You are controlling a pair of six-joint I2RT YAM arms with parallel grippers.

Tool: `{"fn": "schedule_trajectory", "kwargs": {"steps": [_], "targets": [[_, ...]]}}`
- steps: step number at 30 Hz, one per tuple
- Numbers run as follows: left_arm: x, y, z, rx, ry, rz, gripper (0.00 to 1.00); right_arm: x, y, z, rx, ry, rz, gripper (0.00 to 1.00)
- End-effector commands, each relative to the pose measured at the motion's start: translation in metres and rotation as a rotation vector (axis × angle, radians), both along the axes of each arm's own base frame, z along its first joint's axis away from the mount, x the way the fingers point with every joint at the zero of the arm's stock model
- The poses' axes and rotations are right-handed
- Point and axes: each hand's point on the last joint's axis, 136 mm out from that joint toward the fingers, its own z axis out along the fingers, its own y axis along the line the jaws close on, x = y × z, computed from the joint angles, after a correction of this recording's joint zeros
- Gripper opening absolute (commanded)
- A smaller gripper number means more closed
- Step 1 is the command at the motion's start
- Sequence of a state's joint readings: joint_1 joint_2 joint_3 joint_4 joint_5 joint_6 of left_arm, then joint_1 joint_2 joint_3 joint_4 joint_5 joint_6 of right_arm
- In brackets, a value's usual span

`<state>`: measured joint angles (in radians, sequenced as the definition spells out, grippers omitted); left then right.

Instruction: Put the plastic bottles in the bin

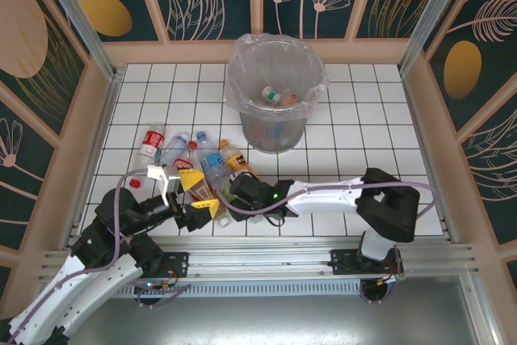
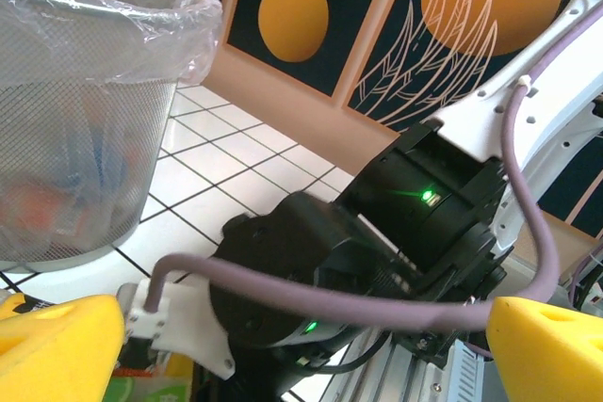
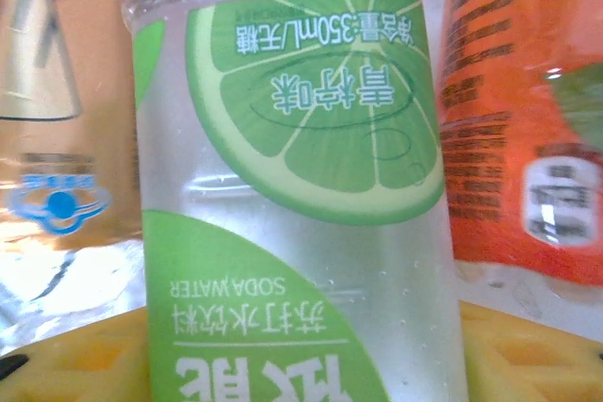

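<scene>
One clear, smooth, lime-labelled bottle (image 3: 297, 185) between right jaws, grip unclear | left jaws spread wide

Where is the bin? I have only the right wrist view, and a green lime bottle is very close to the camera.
Observer: The bin stands upright at the far middle of the table, beyond the bottle pile.
Operator: Is it empty?
Observer: No, a few bottles lie inside it.
Operator: And the left gripper?
Observer: The left gripper is wide open, holds nothing, and faces the right arm from close by.
</scene>
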<state>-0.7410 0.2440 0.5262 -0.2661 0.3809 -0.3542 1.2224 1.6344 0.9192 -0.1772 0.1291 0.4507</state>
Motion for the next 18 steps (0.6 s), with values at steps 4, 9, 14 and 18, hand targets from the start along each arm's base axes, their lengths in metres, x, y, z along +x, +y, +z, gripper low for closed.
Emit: {"fn": "schedule_trajectory", "kwargs": {"steps": [4,9,14,18], "targets": [[0.001,0.002,0.004,-0.021,-0.014,0.015,0.98,0.005,-0.013,0.057,0.134,-0.041,0.016,0.6],[0.0,0.005,0.008,-0.03,-0.028,0.026,0.99,0.012,-0.023,0.108,0.296,-0.056,0.042,0.59],[0.002,0.012,0.014,-0.051,-0.052,0.061,0.98,0.025,-0.032,0.166,0.429,-0.122,0.067,0.59],[0.003,0.015,0.022,-0.068,-0.081,0.08,0.99,0.044,-0.039,0.213,0.49,-0.207,0.08,0.58]]}}
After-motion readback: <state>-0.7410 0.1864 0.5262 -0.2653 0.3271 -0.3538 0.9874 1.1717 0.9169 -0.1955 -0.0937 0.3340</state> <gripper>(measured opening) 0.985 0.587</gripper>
